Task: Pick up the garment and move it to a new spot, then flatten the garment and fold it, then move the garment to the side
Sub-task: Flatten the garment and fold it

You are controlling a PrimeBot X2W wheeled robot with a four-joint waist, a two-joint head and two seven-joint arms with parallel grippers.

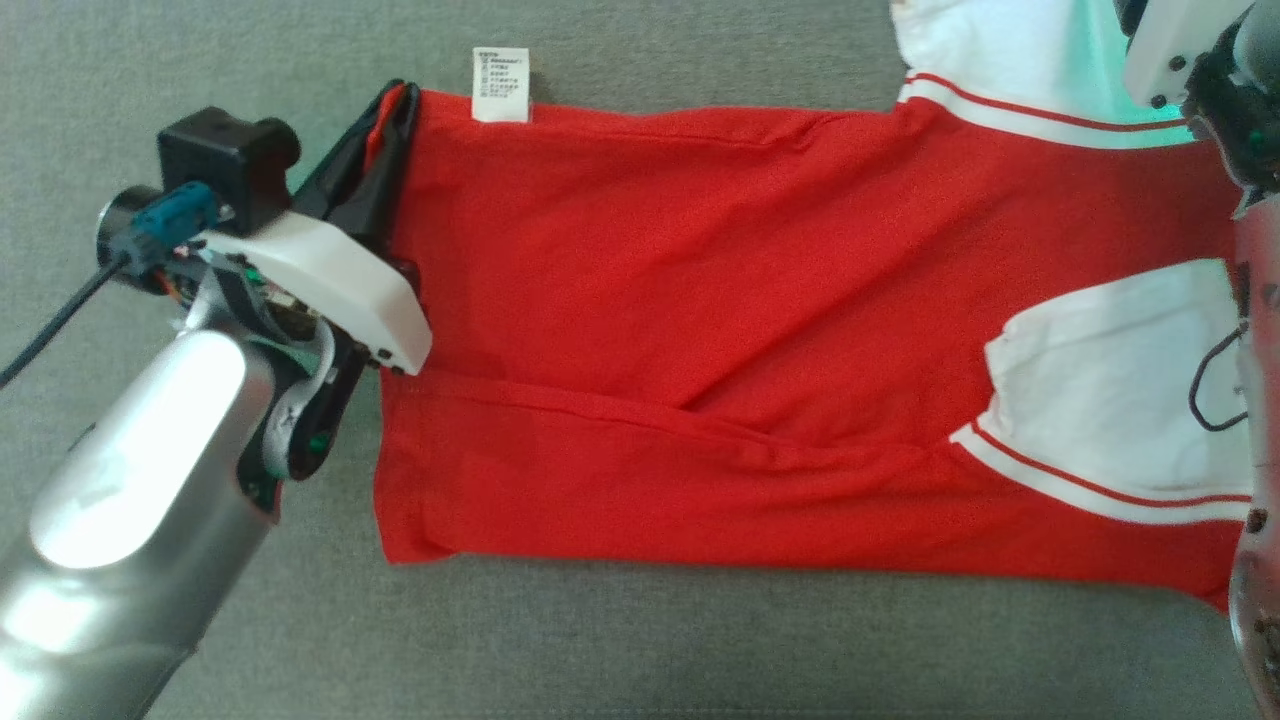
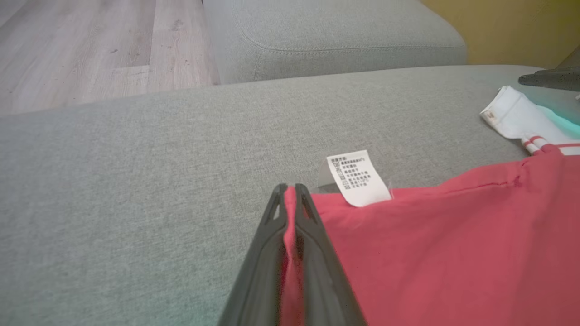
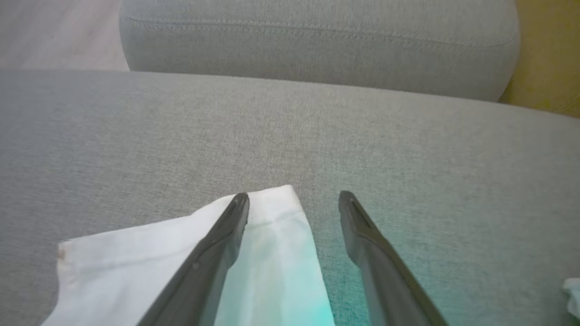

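Observation:
The garment [image 1: 700,300], a red shirt with white, red-striped sleeves, lies spread across the grey cushion [image 1: 700,640], hem to the left. My left gripper [image 1: 397,100] is shut on the hem's far corner, right beside a white care label [image 1: 501,85]. In the left wrist view red cloth [image 2: 453,253] is pinched between the closed fingers of the left gripper [image 2: 290,189], with the label [image 2: 359,177] just to their right. My right gripper [image 3: 293,195] stands open over the end of a white sleeve [image 3: 272,253], its left finger above the cloth and its right finger above bare cushion.
The grey cushion [image 2: 113,181] reaches well beyond the shirt on the left and front. Behind it runs a rounded grey sofa section [image 3: 317,45], then wooden floor [image 2: 90,45] and a yellow wall [image 2: 512,27]. The right arm's pale body [image 1: 1260,450] stands along the head view's right edge.

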